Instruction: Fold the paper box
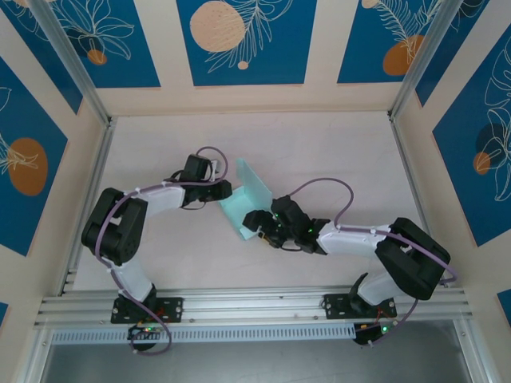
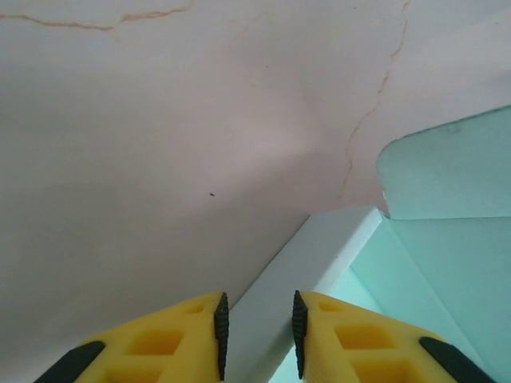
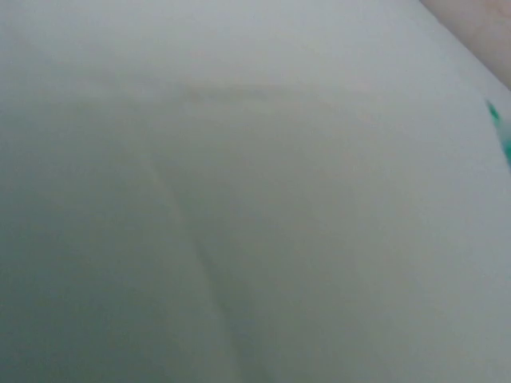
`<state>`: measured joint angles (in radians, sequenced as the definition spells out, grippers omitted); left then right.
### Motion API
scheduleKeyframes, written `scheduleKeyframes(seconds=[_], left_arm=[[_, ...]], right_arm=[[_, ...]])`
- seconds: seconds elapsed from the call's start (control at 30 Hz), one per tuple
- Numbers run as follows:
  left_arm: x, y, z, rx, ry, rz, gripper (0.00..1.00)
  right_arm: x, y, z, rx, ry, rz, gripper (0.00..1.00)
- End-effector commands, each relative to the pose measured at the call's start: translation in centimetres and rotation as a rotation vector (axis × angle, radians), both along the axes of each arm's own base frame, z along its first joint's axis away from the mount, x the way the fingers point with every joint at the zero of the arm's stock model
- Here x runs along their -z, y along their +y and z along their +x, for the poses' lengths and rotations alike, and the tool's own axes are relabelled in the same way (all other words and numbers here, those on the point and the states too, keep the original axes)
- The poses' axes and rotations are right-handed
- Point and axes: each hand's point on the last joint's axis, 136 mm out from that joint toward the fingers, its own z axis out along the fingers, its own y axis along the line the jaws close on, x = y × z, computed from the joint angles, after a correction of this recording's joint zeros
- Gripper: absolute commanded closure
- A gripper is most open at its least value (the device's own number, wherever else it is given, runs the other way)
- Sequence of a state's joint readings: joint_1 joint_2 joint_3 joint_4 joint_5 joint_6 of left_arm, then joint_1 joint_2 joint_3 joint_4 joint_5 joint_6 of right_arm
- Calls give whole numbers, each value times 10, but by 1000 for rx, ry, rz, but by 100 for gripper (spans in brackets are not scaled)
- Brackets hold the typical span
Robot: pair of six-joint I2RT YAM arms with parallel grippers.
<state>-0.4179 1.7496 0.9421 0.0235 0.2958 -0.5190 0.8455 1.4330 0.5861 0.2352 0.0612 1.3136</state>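
The paper box is a pale mint card sheet, partly folded, lying mid-table with one flap raised toward the back. My left gripper meets it from the left. In the left wrist view its yellow fingers close on a whitish folded wall of the box between the black pads, which do not yet pinch it. The mint inside of the box spreads to the right. My right gripper sits at the box's near right edge. Blurred pale card lies right against the right wrist camera and hides the fingers.
The pinkish table is enclosed by walls with blue patterned panels. Aluminium posts stand at the back corners. A metal rail carrying both arm bases runs along the near edge.
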Motion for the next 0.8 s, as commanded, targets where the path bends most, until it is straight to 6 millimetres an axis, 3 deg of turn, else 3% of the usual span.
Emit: scheduleKeyframes(seconds=[0.0,0.3,0.77], left_arm=[[9,-9,-20,23,48,-18,73],[5,-14,-40,2,39,-21,79],[0,-12,-78,-126,25,-34,85]], right_arm=[[-5,-2,6,1,1,-7,27],[-2,-13,16,35,28,-63,40],[42,-55,4,7,179,-483,47]])
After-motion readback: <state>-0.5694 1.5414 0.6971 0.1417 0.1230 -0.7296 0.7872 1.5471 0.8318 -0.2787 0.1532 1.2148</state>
